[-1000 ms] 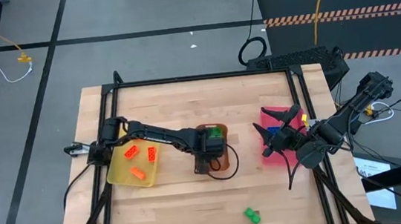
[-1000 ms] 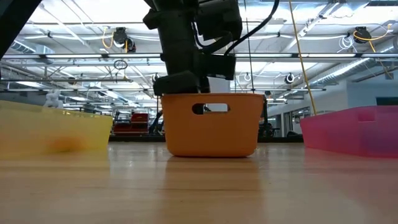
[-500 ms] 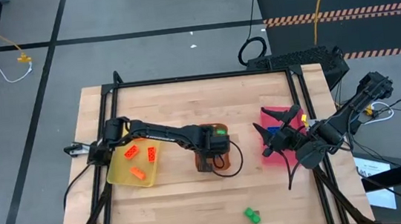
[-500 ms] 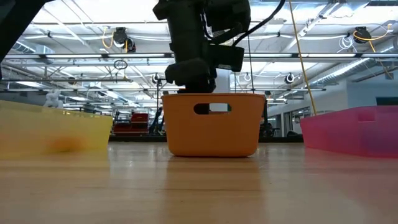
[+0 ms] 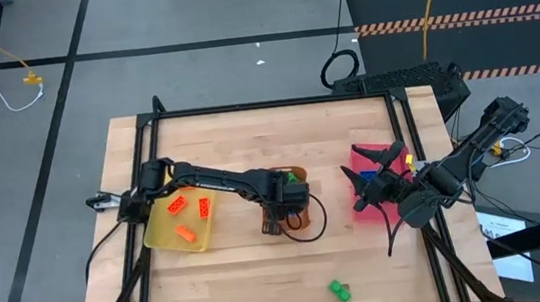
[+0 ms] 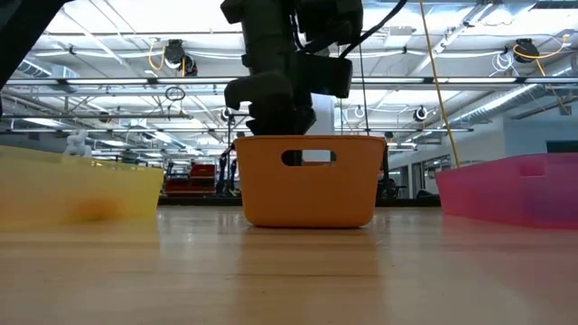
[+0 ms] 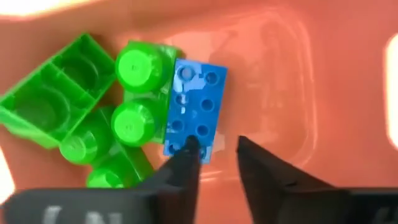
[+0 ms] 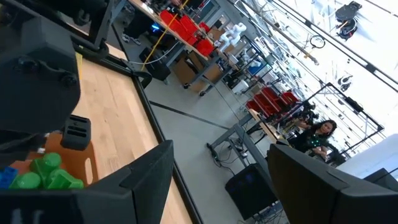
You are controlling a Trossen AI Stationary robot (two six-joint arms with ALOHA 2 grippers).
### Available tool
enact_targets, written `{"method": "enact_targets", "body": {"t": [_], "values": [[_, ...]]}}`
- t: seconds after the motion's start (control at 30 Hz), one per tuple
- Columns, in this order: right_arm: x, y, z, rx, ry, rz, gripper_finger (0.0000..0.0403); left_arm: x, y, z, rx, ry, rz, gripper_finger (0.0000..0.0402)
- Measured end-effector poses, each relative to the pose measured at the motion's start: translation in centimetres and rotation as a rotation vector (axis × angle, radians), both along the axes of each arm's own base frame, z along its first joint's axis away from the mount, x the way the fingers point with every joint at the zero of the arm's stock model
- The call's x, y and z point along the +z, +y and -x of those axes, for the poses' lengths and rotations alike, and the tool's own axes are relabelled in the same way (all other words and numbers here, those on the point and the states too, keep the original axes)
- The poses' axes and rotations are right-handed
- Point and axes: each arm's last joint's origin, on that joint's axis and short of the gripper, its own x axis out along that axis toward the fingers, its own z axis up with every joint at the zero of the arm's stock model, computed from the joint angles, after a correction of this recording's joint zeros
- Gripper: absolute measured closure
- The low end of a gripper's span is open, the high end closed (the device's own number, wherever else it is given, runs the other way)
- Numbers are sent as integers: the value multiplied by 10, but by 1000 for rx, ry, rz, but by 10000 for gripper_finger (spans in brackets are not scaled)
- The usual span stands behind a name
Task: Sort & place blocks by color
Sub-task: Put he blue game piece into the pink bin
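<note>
My left gripper (image 7: 214,155) hangs over the orange tray (image 6: 312,194) at mid-table, pointing down, open with a narrow gap and nothing in it. On the tray's floor lie several green blocks (image 7: 93,118) and a blue block (image 7: 194,106) alongside them; one fingertip (image 7: 186,152) shows in front of the blue block's near end. The low view shows this gripper (image 6: 271,122) about level with the tray's rim. My right gripper (image 5: 362,186) waits open and level over the pink tray (image 5: 356,154). A loose green block (image 5: 339,289) lies on the table near the front edge.
The yellow tray (image 5: 159,238) at the left holds three orange blocks (image 5: 185,234). The pink tray stands at the right under my right arm. Bare wood lies between the trays and along the table's near edge.
My left gripper has risen a little out of the orange tray, from inside it to about rim height, still pointing down. The trays have stayed about in place, but green blocks in the orange tray have shifted.
</note>
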Motion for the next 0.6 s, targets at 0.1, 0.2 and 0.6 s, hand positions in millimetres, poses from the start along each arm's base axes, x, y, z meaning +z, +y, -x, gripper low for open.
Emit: {"method": "enact_targets", "body": {"t": [0.1, 0.2, 0.6], "values": [[0, 0, 0, 0, 0, 0, 156, -2, -5, -2, -33, -30, -2, 234], [0, 0, 0, -2, -9, -10, 156, -12, -7, 0, -53, -32, -5, 177], [0, 0, 0, -3, -10, -12, 156, -26, 0, 5, -51, -56, -114, 104]]}}
